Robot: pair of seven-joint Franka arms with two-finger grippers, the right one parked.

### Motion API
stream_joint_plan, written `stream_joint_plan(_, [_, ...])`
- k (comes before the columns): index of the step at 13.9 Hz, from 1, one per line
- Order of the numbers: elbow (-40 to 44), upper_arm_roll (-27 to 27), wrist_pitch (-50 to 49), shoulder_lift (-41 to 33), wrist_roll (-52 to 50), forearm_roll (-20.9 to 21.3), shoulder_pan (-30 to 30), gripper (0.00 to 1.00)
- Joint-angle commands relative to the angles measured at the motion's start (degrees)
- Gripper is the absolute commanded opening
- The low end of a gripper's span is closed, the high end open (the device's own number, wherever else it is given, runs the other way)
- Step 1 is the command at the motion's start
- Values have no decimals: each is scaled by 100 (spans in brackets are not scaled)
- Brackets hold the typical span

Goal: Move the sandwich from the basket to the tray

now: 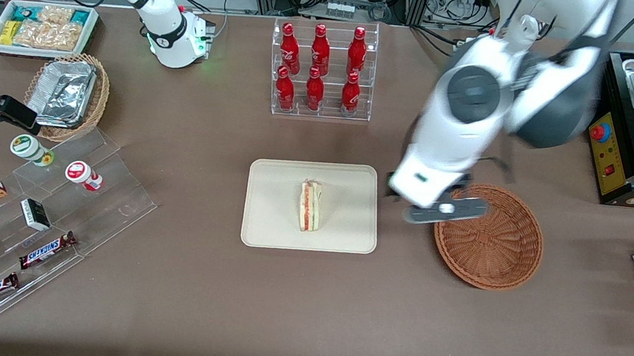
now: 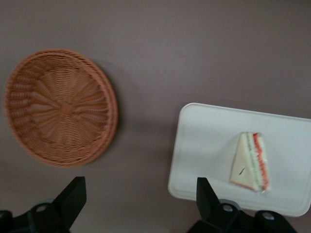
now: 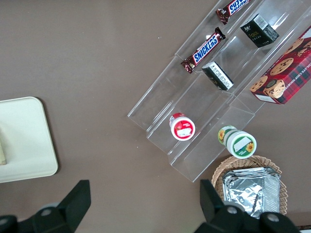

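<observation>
1. On the tray (image 1: 264,220), near the middle of its flat floor, you find the sandwich (image 1: 310,205) already lying on its side, clear of all four rims. Its long axis runs from the tray's edge nearest the front camera toward the edge nearest the bottle rack (image 1: 323,71).

2. Between the tray and the basket (image 1: 493,252) you have the gripper (image 2: 141,204) hanging above bare table, close to the basket's rim. Its fingers stand wide apart and hold nothing.

3. The relation that matters for you: the sandwich lies sideways from the gripper, toward the parked arm's end of the table, and the basket lies on the working arm's side. The working arm is by far the nearer one to both.

4. In the basket you see only bare weave; nothing lies in it. Judged from this, the transfer looks done, and the coming move is most likely just a retreat, which only needs to stay clear of the tray's rim and the sandwich.

5. What the views give you differs. The front view shows the arm's body covering part of the basket's rim and hides the fingertips. The left wrist view shows the whole basket floor, the open fingers, and the sandwich's red and green filling along its cut edge. The right wrist view shows only one end of the tray.
</observation>
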Motion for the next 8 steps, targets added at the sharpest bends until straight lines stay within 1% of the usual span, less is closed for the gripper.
stream_joint_plan(1, [-340,-63,-402,-593,799,-112,552,100])
stream_joint_plan(3, [-471,-54,-622,-875,1326,-121,895,100])
stream_joint_plan(5, [-734,-45,-693,-1199,1723,-112,1176,100])
stream_joint_plan(7, [-894,-45,-728,-1481,2135,-121,1580,100])
stream_joint_plan(8, [-903,-45,-868,-1552,2346,-121,1634,100])
